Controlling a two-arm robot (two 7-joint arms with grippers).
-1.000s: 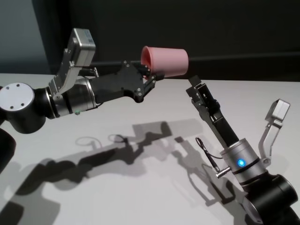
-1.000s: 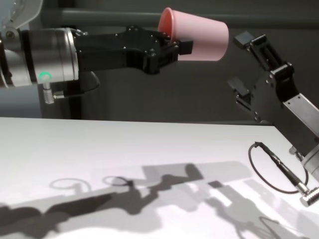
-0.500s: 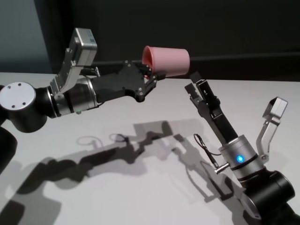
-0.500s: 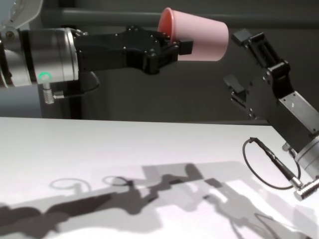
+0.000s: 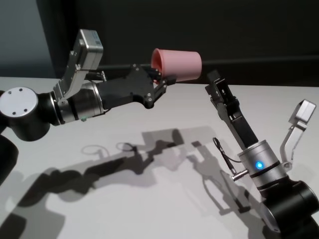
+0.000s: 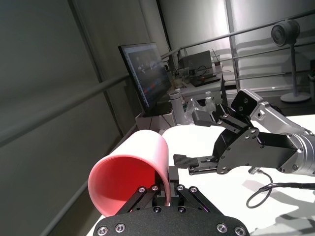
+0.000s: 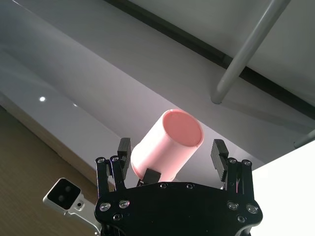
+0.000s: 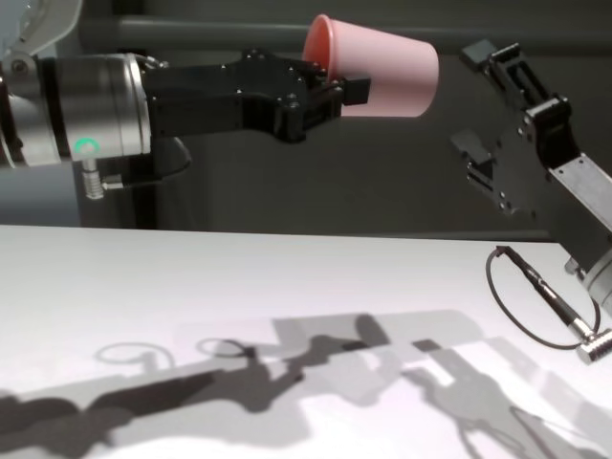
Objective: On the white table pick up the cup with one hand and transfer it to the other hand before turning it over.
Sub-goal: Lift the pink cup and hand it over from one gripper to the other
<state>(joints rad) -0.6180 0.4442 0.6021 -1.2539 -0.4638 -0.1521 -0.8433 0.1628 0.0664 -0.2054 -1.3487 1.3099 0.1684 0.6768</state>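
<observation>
The pink cup (image 5: 178, 64) is held sideways high above the white table (image 5: 124, 209), rim toward my left arm. My left gripper (image 5: 160, 80), on the green-lit arm, is shut on the cup's rim; this also shows in the chest view (image 8: 330, 91) and the left wrist view (image 6: 165, 184). My right gripper (image 5: 215, 85), on the blue-lit arm, is open and empty just right of the cup's flat base, not touching it. In the right wrist view the cup (image 7: 165, 145) lines up between the open fingers (image 7: 219, 153), base facing the camera.
A looped black cable (image 8: 521, 306) hangs off the right wrist. The arms' shadows fall across the table (image 8: 191, 287). A dark wall with a horizontal rail stands behind the table.
My right gripper first edged toward the cup's base, then shifted right and slightly up, away from it. The left gripper and the cup have stayed still.
</observation>
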